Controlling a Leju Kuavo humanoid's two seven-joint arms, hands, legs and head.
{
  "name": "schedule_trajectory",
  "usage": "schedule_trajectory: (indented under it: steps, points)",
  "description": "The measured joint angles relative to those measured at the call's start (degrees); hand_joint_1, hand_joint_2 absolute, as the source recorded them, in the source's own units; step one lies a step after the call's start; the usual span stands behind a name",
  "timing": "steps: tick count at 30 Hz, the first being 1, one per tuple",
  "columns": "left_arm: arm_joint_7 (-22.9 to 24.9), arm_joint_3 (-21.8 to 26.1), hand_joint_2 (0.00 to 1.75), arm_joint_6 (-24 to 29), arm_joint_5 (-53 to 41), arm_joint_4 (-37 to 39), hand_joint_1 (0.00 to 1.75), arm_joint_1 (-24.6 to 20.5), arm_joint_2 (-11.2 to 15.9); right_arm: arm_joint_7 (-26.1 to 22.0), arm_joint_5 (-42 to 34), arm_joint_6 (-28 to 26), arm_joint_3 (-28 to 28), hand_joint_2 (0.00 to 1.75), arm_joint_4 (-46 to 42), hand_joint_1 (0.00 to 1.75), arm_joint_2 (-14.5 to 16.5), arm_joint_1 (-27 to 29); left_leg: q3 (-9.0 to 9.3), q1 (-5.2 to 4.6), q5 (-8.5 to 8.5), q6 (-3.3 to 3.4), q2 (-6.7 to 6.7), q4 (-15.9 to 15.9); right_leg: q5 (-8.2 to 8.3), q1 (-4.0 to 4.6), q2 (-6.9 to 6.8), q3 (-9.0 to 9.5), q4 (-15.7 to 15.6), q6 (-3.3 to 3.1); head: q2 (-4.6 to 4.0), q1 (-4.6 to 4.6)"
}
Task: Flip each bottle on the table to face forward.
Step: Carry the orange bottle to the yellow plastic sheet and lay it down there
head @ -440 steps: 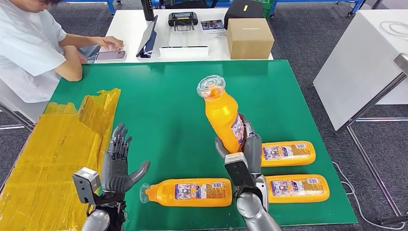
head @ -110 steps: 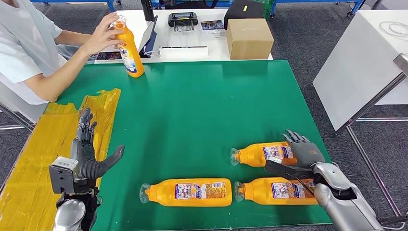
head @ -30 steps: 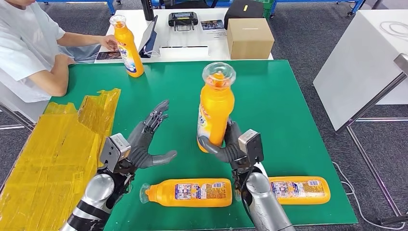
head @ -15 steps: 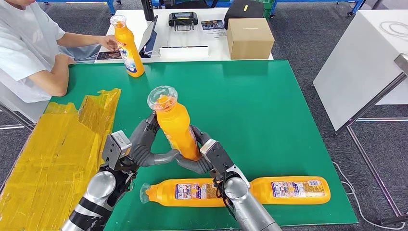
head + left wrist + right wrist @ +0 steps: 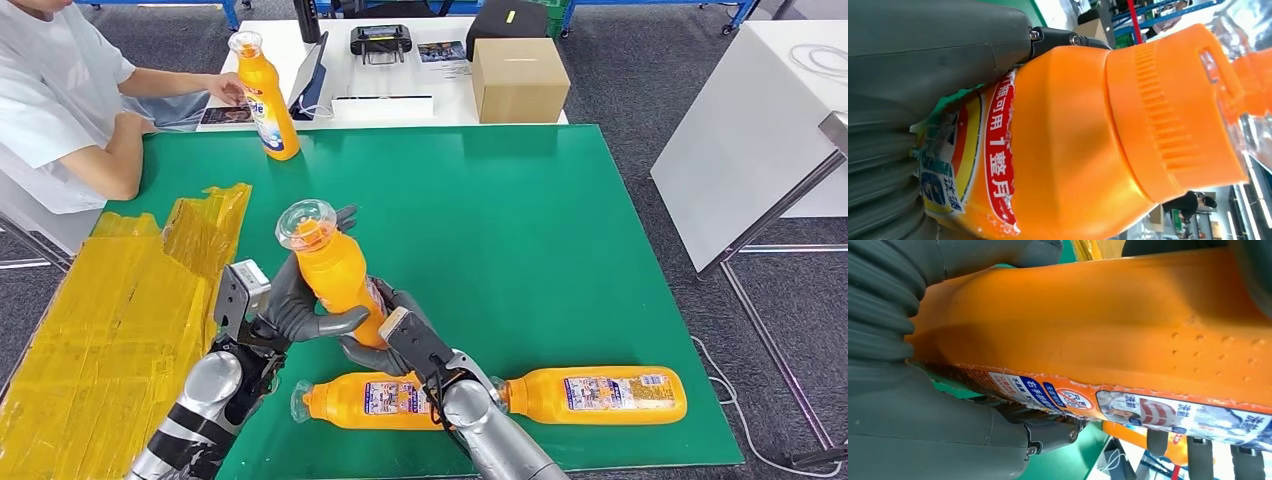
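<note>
While both hands grip it, left hand (image 5: 300,305), right hand (image 5: 385,340), tilted orange bottle (image 5: 335,275), clear cap.

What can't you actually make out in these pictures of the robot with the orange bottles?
- Held bottle: its base, head view, is covered by the left hand and right hand.
- Near lying bottle: its right end, head view, sits behind the right forearm.
- Label text: cut off by both hands in the wrist views.
- Person: cropped by the head view's edge.
</note>
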Motion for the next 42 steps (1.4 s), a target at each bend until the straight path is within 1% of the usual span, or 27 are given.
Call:
schedule_trajectory:
  steps: [1,2,11,16,18,20,21,22,25,27,29,32,36,38,40,42]
  points:
    - [0.11,0.02,1.75,0.03,0.46,0.14,1.36,0.00,-0.04,0.00,0.00,-0.05,0.09,1.75,0.14,1.75,0.01,-0.05,0.00,0.00,0.00,0.00,0.00,0.00,0.00,0.00,0.00,0.00,0.00,0.00,0.00,0.00]
    - [0.26,0.07,1.75,0.06,0.90,0.26,1.75,0.00,-0.10,-0.01,0.00,-0.12,0.15,1.75,0.27,1.75,0.01,-0.08,0.00,0.00,0.00,0.00,0.00,0.00,0.00,0.00,0.00,0.00,0.00,0.00,0.00,0.00]
    - [0.85,0.89,1.75,0.44,3.34,1.18,1.75,-0.01,-0.72,0.01,-0.14,-0.65,0.47,1.75,0.93,1.75,0.04,-0.46,0.00,0.00,0.00,0.00,0.00,0.00,0.00,0.00,0.00,-0.01,0.00,0.00,0.00,-0.01]
    - [0.73,1.21,1.75,1.50,4.73,1.24,1.75,0.01,-1.18,-0.03,-0.74,-1.01,0.55,1.75,0.94,1.75,0.07,-0.56,0.00,0.00,0.00,0.00,0.00,0.00,0.00,0.00,0.00,-0.01,0.00,0.00,0.00,0.00]
    - [0.42,1.35,1.75,2.04,5.16,1.24,1.75,0.05,-1.39,-0.12,-1.21,-1.21,0.55,1.75,0.93,1.63,0.13,-0.60,0.00,0.00,0.00,0.00,0.00,0.00,0.00,0.00,0.00,0.00,0.00,0.00,0.00,0.00]
    - [0.16,1.54,1.75,2.65,5.57,1.21,1.75,0.14,-1.62,-0.38,-1.76,-1.39,0.54,1.75,0.82,1.33,0.19,-0.57,0.00,0.00,0.00,0.00,0.00,0.00,0.00,0.00,0.00,0.00,0.00,0.00,0.00,0.00]
    - [0.06,1.62,1.75,2.95,5.76,1.15,1.75,0.22,-1.72,-0.55,-1.96,-1.52,0.54,1.75,0.63,1.23,0.21,-0.51,0.00,0.00,0.00,0.00,0.00,0.00,0.00,0.00,0.00,-0.01,0.00,0.00,0.00,0.00]
    - [-0.03,1.69,1.75,3.25,5.90,1.03,1.75,0.30,-1.82,-0.73,-2.10,-1.69,0.53,1.75,0.35,0.86,0.20,-0.40,0.00,0.00,0.00,0.00,0.00,0.00,0.00,0.00,0.00,-0.01,0.00,0.00,0.00,0.00]
    - [-0.27,1.88,1.75,4.10,6.00,0.54,1.75,0.49,-1.96,-1.14,-2.20,-2.28,0.52,1.75,-0.84,0.00,0.05,0.13,0.00,0.00,0.00,0.00,0.00,0.00,0.00,0.00,0.00,-0.01,0.00,0.00,0.00,0.00]
    - [-0.78,2.36,1.75,5.55,5.55,0.15,1.75,0.58,-1.99,-1.79,-2.43,-3.01,0.46,1.75,-2.23,0.00,-0.20,0.91,0.00,0.00,0.00,0.00,0.00,0.00,0.00,0.00,0.00,-0.01,0.00,0.00,0.00,0.00]
    - [-1.82,3.09,1.75,8.23,3.88,-0.58,1.75,0.78,-2.00,-2.80,-2.69,-4.12,0.19,1.75,-4.80,0.00,-0.57,2.32,-0.01,0.00,0.00,0.00,-0.01,0.00,0.00,0.00,0.00,-0.01,0.00,0.00,0.00,0.00]
    - [-3.66,5.15,1.75,15.21,-2.77,-1.69,1.75,0.90,-1.41,-4.24,-2.56,-6.07,-0.74,1.75,-11.46,0.00,-1.62,5.20,-0.02,0.00,-0.01,-0.01,0.01,0.00,0.00,0.01,0.02,-0.05,0.00,0.00,0.00,0.01]
    - [-6.20,8.75,1.75,28.02,-19.29,-2.88,1.75,0.87,0.06,-5.72,-2.09,-8.59,-2.63,1.75,-22.04,0.00,-3.32,9.22,-0.03,0.02,-0.01,-0.01,0.00,0.00,0.00,0.01,0.00,-0.07,0.00,0.00,0.00,-0.01]
    - [-6.33,10.07,1.75,33.68,-29.10,-3.44,1.75,0.80,0.90,-6.33,-1.80,-9.42,-3.44,1.75,-26.76,0.00,-4.05,10.79,-0.03,0.02,-0.01,-0.01,0.00,0.00,0.00,0.01,0.00,-0.06,0.00,0.00,0.00,0.00]
    - [-5.22,10.82,1.75,37.77,-39.25,-3.68,1.75,0.75,1.81,-6.91,-1.61,-10.04,-4.12,1.75,-30.60,0.00,-4.64,12.04,-0.03,0.02,-0.01,-0.01,0.01,0.00,0.00,0.00,0.01,-0.06,0.00,0.00,0.00,0.01]
    - [-3.34,11.14,1.75,40.13,-48.22,-3.70,1.75,0.71,2.83,-7.49,-1.53,-10.53,-4.70,1.75,-33.58,0.00,-5.10,13.08,-0.03,0.01,-0.01,-0.01,0.02,0.00,0.00,0.00,0.02,-0.06,-0.01,0.00,0.00,0.01]
